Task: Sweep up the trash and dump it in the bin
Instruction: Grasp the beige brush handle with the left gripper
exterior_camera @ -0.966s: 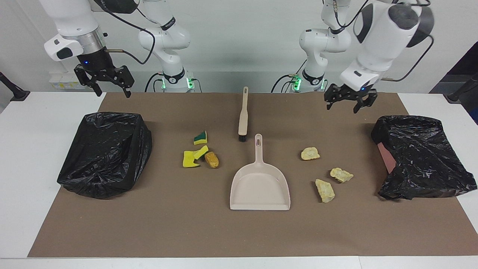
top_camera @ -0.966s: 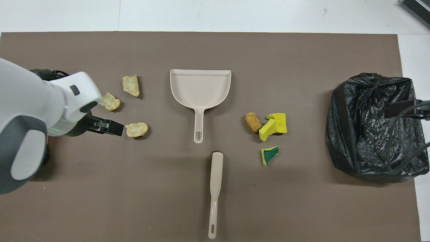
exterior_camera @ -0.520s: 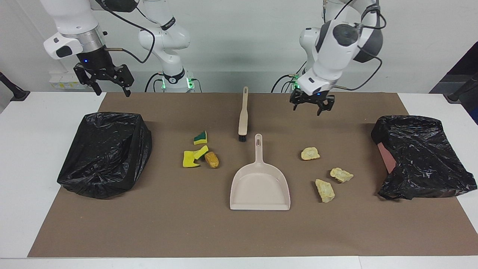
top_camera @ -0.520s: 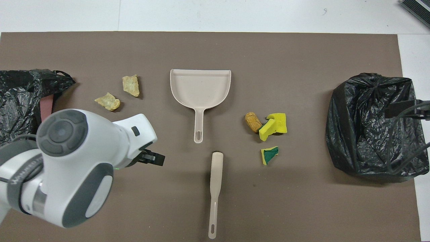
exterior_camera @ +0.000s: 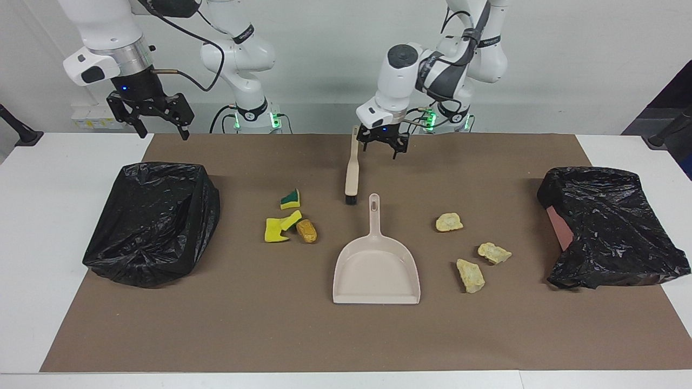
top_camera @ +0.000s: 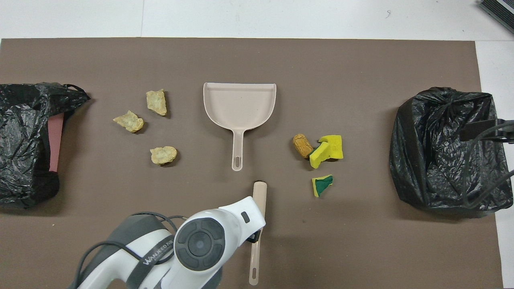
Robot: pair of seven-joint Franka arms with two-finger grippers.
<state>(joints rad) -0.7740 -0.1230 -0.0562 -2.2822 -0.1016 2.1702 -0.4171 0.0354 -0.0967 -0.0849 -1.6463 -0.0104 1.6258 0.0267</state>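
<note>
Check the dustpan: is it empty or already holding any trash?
Empty. The dustpan lies flat on the mat with a bare tray in both views; the sponge scraps and pale chunks lie beside it.

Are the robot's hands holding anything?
No. The left gripper hangs open over the brush handle; the right gripper waits open above the table. Nothing is held.
</note>
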